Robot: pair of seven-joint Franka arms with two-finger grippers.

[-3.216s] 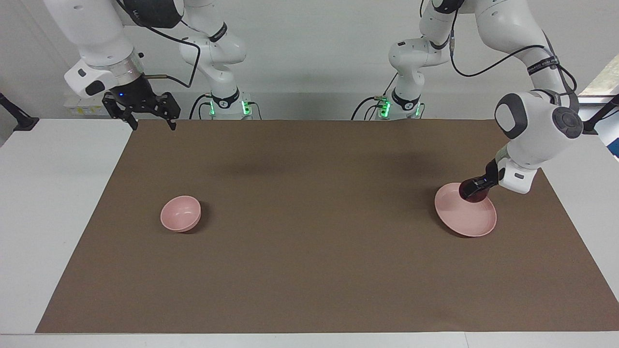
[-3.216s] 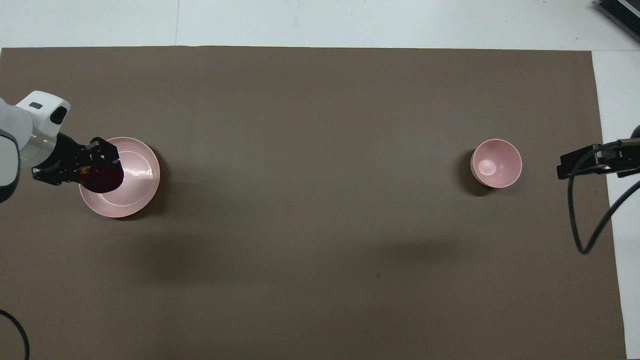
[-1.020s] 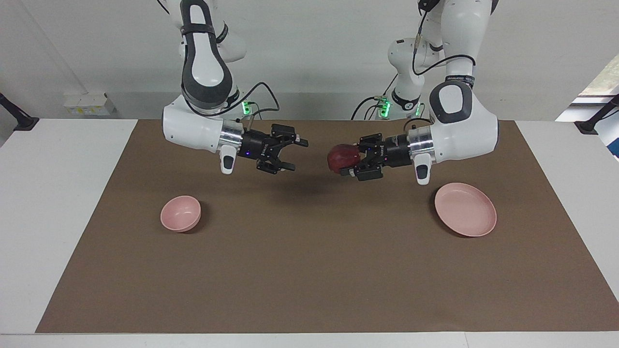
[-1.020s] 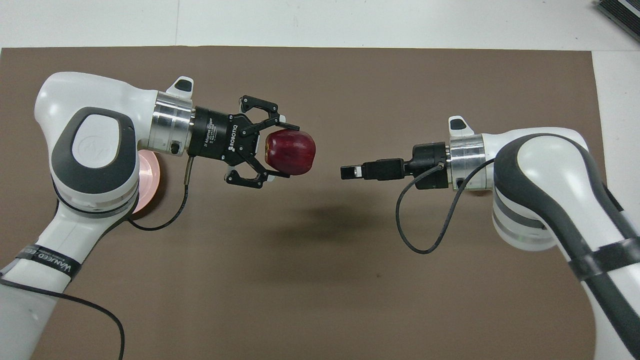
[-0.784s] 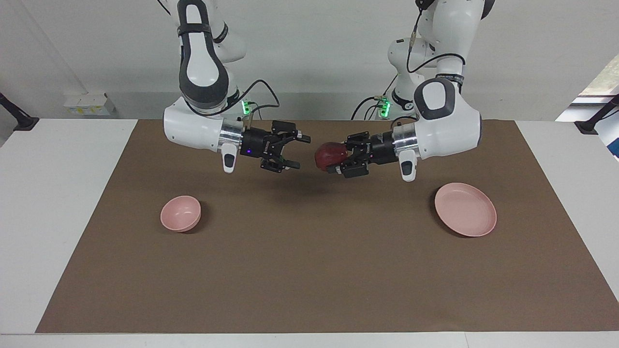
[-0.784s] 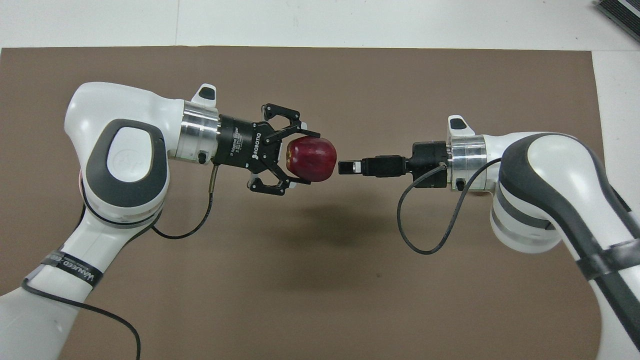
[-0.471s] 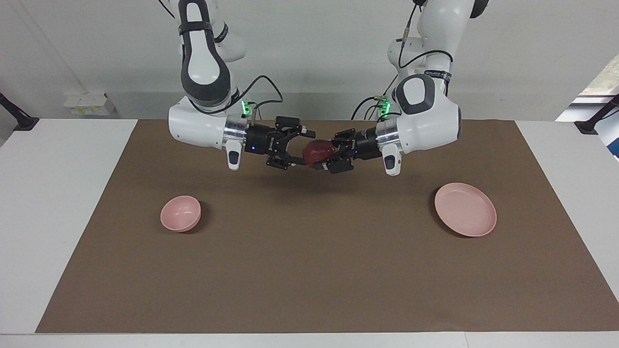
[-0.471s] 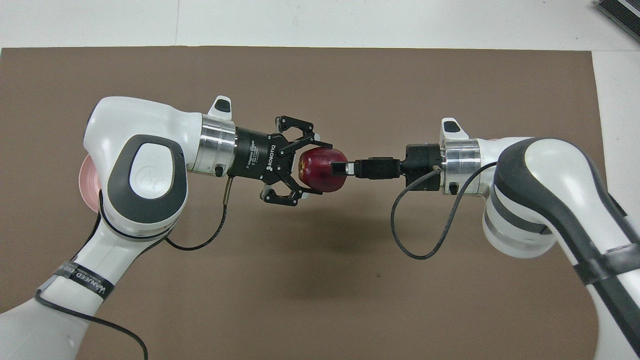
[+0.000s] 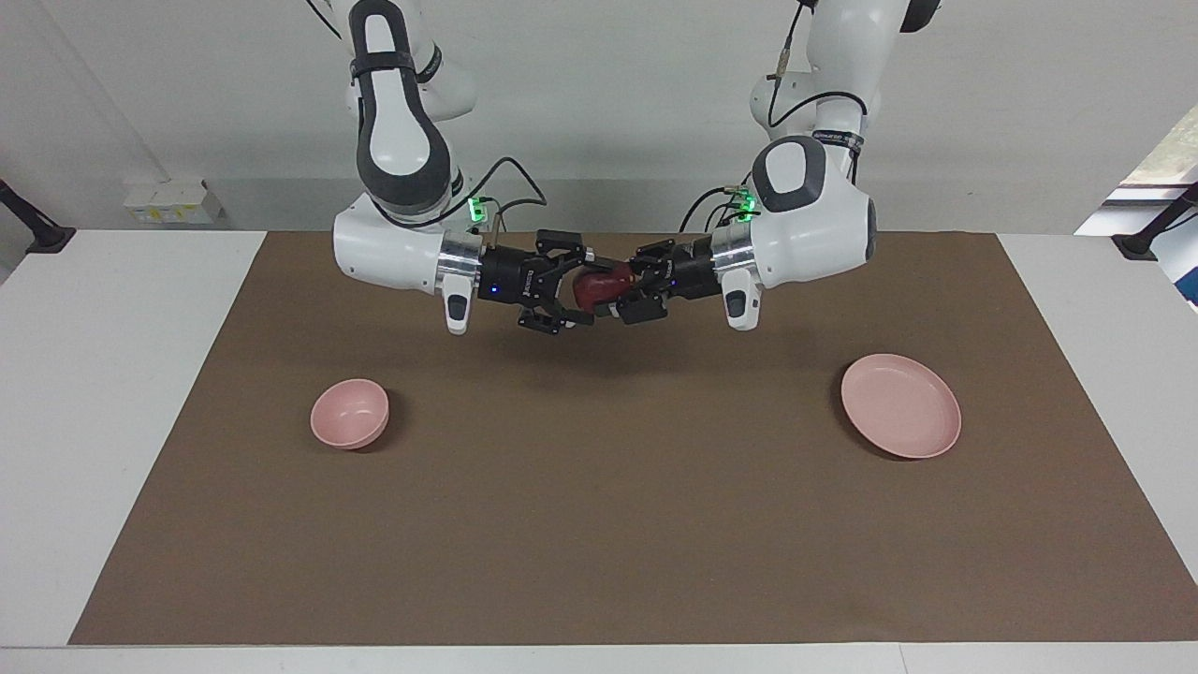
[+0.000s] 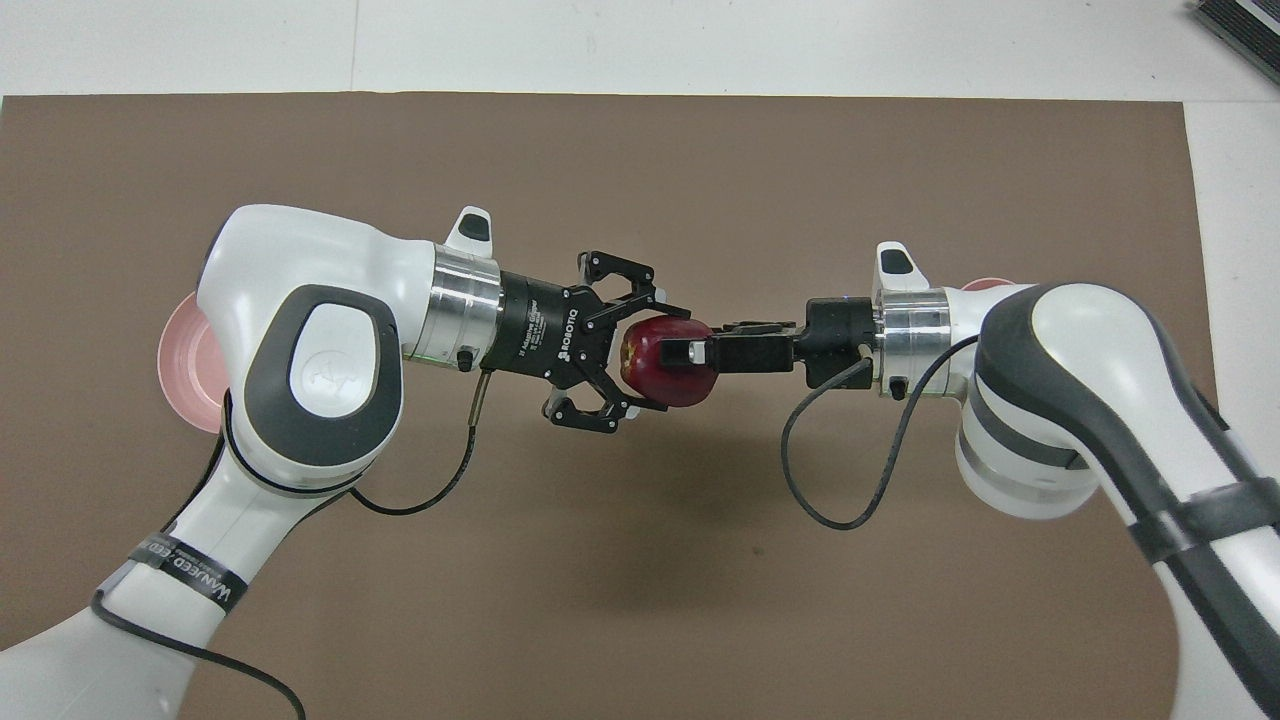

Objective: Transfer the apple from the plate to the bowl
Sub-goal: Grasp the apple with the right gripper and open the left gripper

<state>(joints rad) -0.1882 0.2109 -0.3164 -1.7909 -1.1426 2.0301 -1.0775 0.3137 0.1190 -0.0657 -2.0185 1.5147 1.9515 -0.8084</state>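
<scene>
The dark red apple (image 9: pixel 599 286) hangs in the air over the middle of the mat, toward the robots' edge. My left gripper (image 9: pixel 610 285) is shut on it, one fingertip on each side, as the overhead view shows (image 10: pixel 660 360). My right gripper (image 9: pixel 585 286) is open, with one finger above the apple (image 10: pixel 650 378) and one below it; whether they touch it I cannot tell. Only the upper finger of my right gripper (image 10: pixel 690 352) shows from above. The plate (image 9: pixel 900 405) lies bare at the left arm's end. The bowl (image 9: pixel 349 413) stands at the right arm's end.
A brown mat (image 9: pixel 599 524) covers most of the white table (image 9: pixel 112 393). Seen from above, the left arm hides most of the plate (image 10: pixel 183 365) and the right arm hides nearly all of the bowl (image 10: pixel 985 285). A black cable (image 10: pixel 840 470) loops under the right wrist.
My left gripper lifted the apple off the plate and carried it to the middle. The right arm came in from its end, and its open fingers now straddle the apple.
</scene>
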